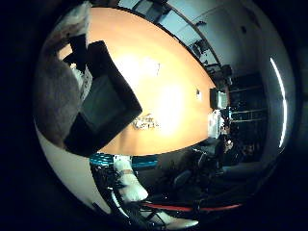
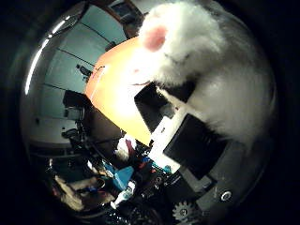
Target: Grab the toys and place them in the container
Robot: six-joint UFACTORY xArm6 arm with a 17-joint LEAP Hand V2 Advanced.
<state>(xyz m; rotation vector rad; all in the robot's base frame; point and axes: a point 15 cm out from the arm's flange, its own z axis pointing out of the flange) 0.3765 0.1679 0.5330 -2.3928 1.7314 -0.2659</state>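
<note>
Plush toy (image 2: 220, 70) — white fur, pink patch; table (image 1: 168, 86) orange; hand (image 2: 192, 140) black and white.

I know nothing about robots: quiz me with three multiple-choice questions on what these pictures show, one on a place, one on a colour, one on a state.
1. Where is the white plush toy?
A. close against the robot hand
B. on the floor
C. far away across the room

2. What colour is the table?
A. blue
B. orange
C. green

3. How are the robot hand's fingers?
A. spread flat
B. curled round the plush toy
C. out of sight

Answers: 1 A, the toy fills the thumb-side view; 2 B, its top shows orange; 3 B, black and white fingers wrap against its fur.
</note>
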